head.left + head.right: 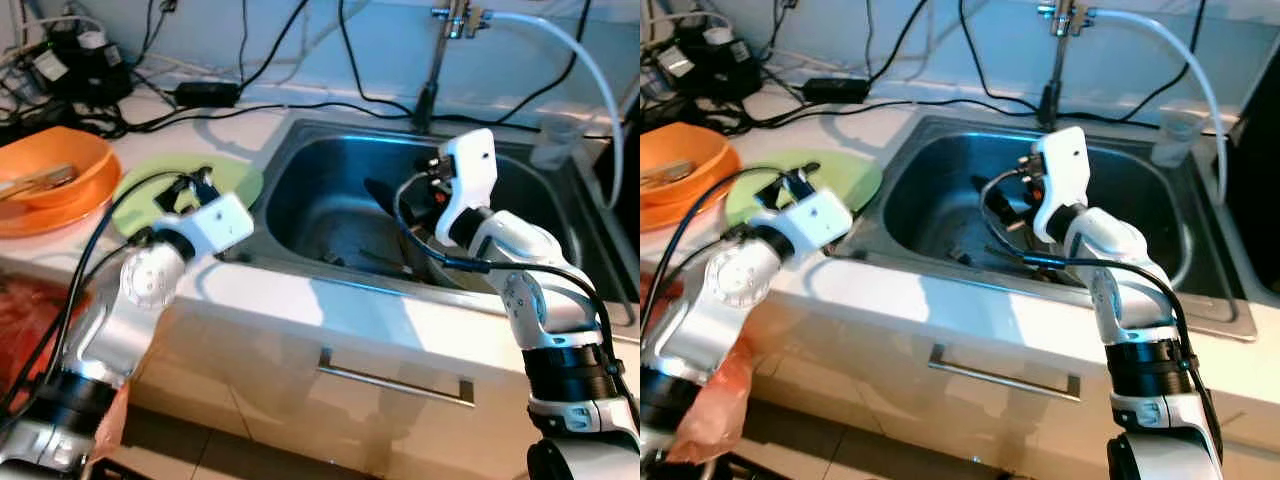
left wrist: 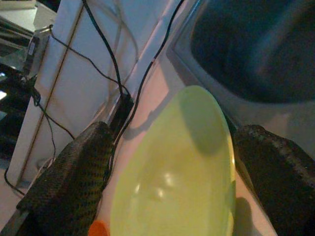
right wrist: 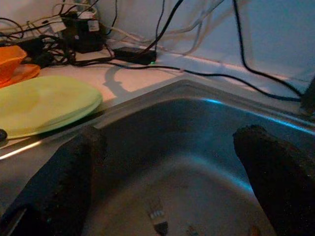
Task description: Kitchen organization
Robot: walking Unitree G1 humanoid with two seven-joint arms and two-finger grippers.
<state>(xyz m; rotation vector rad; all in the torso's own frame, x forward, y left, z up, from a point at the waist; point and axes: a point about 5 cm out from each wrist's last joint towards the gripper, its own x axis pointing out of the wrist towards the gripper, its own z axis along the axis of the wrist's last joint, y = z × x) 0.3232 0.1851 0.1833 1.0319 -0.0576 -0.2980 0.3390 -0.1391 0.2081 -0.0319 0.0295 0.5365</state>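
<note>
Pale wall [image 1: 300,60] draped with black cables [image 1: 270,50]; white counter [image 1: 330,300]; steel sink [image 1: 310,170]; tap [image 1: 440,60] with white hose [image 1: 590,60]; drawer handle [image 1: 395,383]; floor probably dark tile.

head stereo looks down at sink [image 1: 330,215]; wrist cameras close; all share green plate [image 2: 182,167].

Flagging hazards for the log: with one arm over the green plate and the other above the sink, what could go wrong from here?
1. The left tool hovers open over the green plate, which lies close to the sink edge; a poor grip might push it in.
2. Cables run across the counter right behind the plate and could snag.
3. The right tool is above the sink and a fork; reaching further might scrape the basin.
</note>
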